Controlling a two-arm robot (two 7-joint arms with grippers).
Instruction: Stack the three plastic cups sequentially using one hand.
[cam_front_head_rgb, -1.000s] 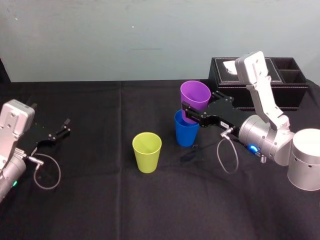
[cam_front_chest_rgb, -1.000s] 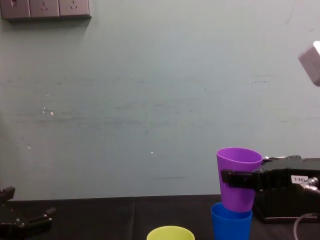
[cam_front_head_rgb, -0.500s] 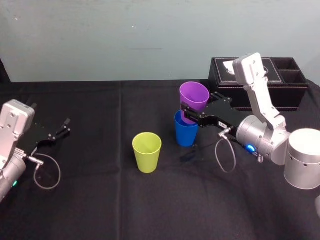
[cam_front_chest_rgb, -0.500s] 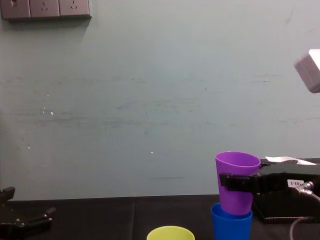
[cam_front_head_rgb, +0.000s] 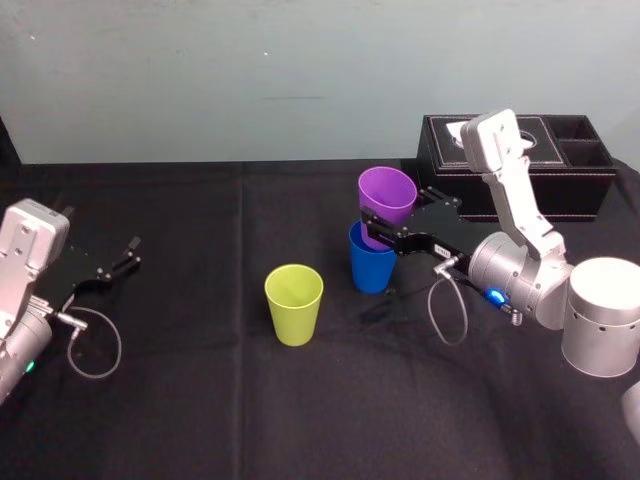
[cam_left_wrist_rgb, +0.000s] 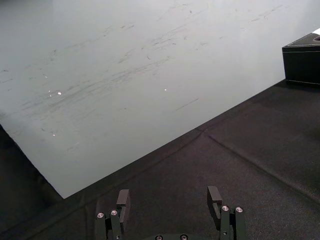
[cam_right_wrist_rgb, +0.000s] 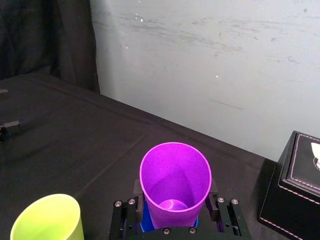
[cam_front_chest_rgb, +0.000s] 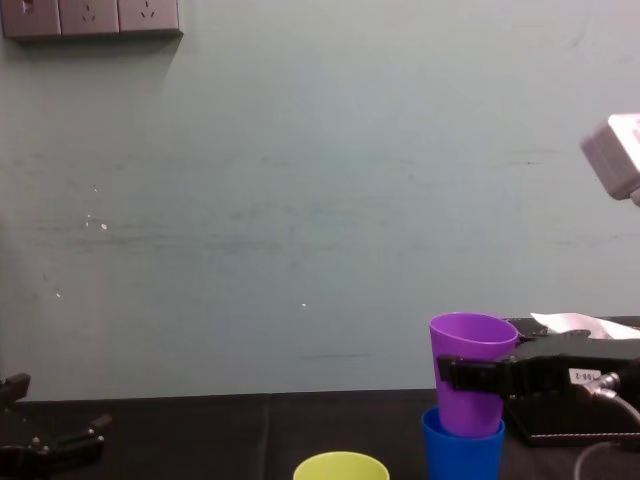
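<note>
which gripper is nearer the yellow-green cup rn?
Right. The right gripper holds the purple cup partly in the blue cup, just right of the yellow-green cup; the left gripper sits open, farther off to its left.

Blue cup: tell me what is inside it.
The purple cup has its lower part down in the blue cup, clamped by the right gripper. The blue cup's floor is hidden beneath it. The left gripper rests open, far to the left.

Bare black tablecloth (cam_front_head_rgb: 200, 400) separated the yellow-green tapered plastic cup (cam_front_head_rgb: 294, 303) from the bright blue plastic cup (cam_front_head_rgb: 370, 270), whose mouth the purple plastic cup (cam_front_head_rgb: 388, 192) blocked. A black rectangular tissue box (cam_front_head_rgb: 580, 195) stood near, behind them.
</note>
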